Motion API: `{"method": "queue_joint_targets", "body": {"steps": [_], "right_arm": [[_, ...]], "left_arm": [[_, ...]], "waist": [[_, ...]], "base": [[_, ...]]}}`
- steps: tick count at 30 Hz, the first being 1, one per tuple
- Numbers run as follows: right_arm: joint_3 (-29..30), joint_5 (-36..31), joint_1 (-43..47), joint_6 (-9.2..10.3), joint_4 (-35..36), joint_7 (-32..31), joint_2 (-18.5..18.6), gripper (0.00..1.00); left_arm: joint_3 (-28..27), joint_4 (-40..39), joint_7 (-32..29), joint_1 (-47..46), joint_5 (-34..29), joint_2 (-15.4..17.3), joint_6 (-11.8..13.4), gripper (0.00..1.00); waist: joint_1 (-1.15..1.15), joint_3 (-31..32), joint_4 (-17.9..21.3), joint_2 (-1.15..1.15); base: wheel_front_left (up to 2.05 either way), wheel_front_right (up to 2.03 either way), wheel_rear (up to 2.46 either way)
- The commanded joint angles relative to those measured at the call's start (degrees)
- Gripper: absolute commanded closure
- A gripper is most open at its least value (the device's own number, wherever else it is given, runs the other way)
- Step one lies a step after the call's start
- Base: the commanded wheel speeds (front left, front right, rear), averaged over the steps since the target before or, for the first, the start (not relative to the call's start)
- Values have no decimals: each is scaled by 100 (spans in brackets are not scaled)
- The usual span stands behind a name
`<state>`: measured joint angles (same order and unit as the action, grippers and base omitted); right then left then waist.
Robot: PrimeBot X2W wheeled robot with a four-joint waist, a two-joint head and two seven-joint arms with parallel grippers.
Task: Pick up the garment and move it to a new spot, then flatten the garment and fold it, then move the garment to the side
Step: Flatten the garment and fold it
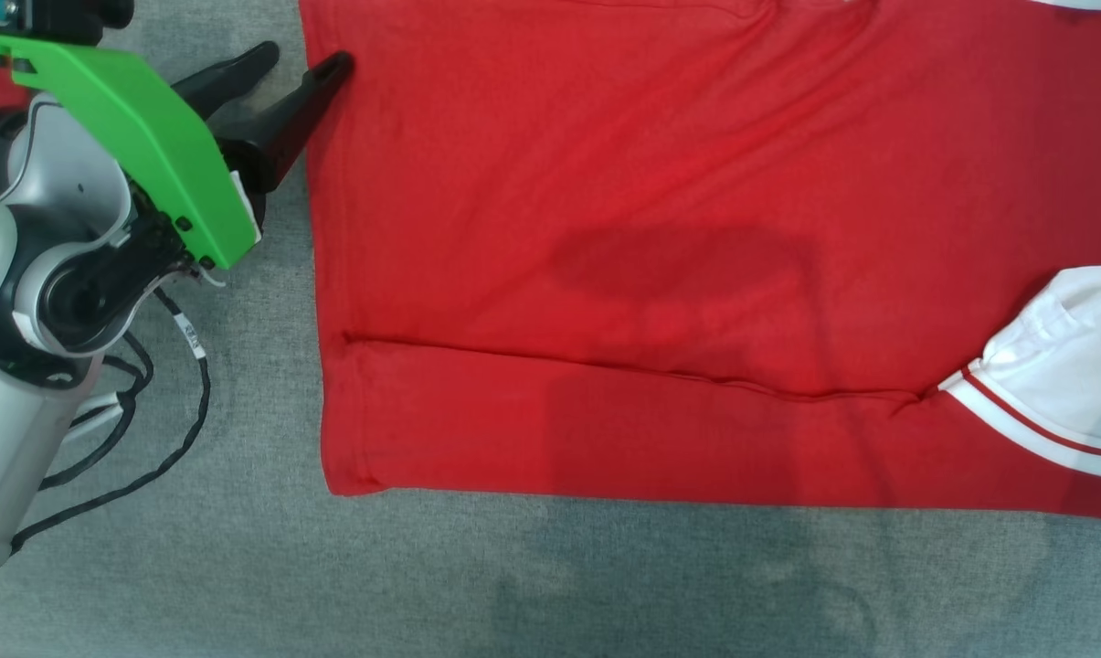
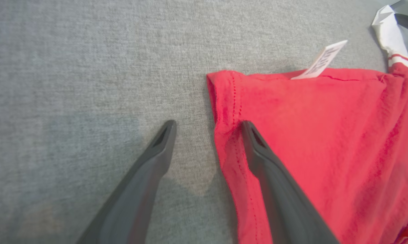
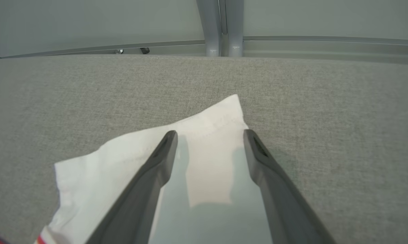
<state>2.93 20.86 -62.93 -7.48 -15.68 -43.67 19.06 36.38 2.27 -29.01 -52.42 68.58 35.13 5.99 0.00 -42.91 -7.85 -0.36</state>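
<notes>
Left tool: at 10 o'clock, jaws wide, straddling the garment hem.
Right tool: wide, over the garment's white part.
Desk: grey fabric.

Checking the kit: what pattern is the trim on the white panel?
The trim is white with one red stripe; clearest in head view.

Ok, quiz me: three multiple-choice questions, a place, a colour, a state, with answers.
1. Where is the left gripper? A) at the edge of the garment B) over the garment's middle C) above a white sleeve
2. Colour of the cloth under the right gripper? A) red B) white C) blue
3. The left gripper's fingers are? A) shut on cloth B) shut, empty C) open
Answers: 1 A, one finger overlaps the red hem; 2 B, the white sleeve lies beneath it; 3 C, a gap parts them.
</notes>
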Motion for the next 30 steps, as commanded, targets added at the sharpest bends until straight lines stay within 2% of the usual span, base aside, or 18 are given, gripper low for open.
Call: {"method": "queue_joint_targets", "body": {"steps": [1, 9, 15, 16, 17, 18, 21, 25, 30], "right_arm": [[13, -54, -90, -3, -30, 74, 67, 0], [138, -489, -217, -3, -309, 274, 203, 0], [102, -510, -257, -3, -542, 340, -65, 0], [61, -497, -258, -3, -574, 348, -118, 0], [10, -487, -258, -3, -593, 370, -162, 26], [-40, -461, -281, -3, -583, 438, -177, 100], [-233, -253, -365, -3, -496, 625, -143, 100], [-292, 250, -320, -2, -227, 1183, -91, 100], [-219, 1295, 501, -2, 514, 1734, 247, 100]], "left_arm": [[177, 151, -103, 51, 0, -148, -25, 0], [382, 484, -65, -155, -111, -520, -130, 0], [563, 820, -134, -323, -203, -767, -266, 0], [593, 874, -111, -354, -236, -815, -285, 58], [610, 935, -77, -374, -263, -867, -308, 100], [644, 963, -77, -395, -258, -895, -372, 100], [631, 1054, 3, -420, -253, -926, -459, 100], [432, 1020, 337, -308, -213, -855, -541, 100], [238, 879, 895, 141, -259, -707, -508, 100]], "waist": [[0, 4, 0, 36], [0, -47, -54, 36], [0, -14, -102, 36], [0, -2, -102, 36], [0, 11, -99, 36], [0, 20, -94, 36], [0, 23, -40, 36], [0, 75, 53, 36], [0, 436, 179, 36]], "base": [[0, 0, 0], [0, 0, 0], [0, 0, 0], [0, 0, 0], [0, 0, 0], [0, 0, 0], [0, 0, 0], [0, 0, 0], [0, 0, 0]]}}
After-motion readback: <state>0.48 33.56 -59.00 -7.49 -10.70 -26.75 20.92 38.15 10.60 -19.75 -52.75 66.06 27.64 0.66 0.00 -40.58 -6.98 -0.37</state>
